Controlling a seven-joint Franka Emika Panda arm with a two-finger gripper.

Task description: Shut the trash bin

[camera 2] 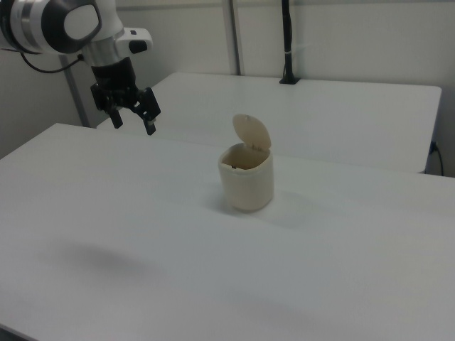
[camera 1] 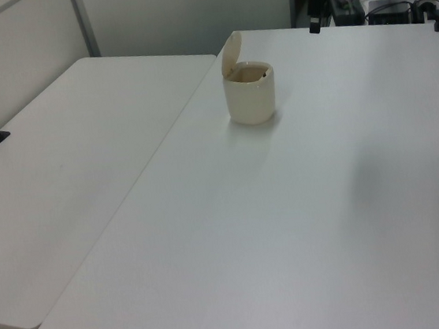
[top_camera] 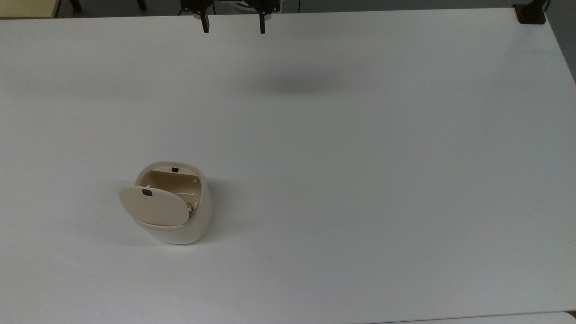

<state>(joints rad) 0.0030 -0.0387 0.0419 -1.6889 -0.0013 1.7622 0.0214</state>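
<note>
On the white table (top_camera: 360, 180), trash bin (top_camera: 189, 225) is standing lid-up; gripper (top_camera: 234, 24) is hanging well apart, fingers spread.

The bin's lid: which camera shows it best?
The top view: the lid faces the camera, black latch mark plain. The right view shows it standing open above the trash bin; the left view shows it edge-on.

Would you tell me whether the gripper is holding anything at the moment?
Nothing: the gripper is open and empty, well away from the trash bin.
</note>
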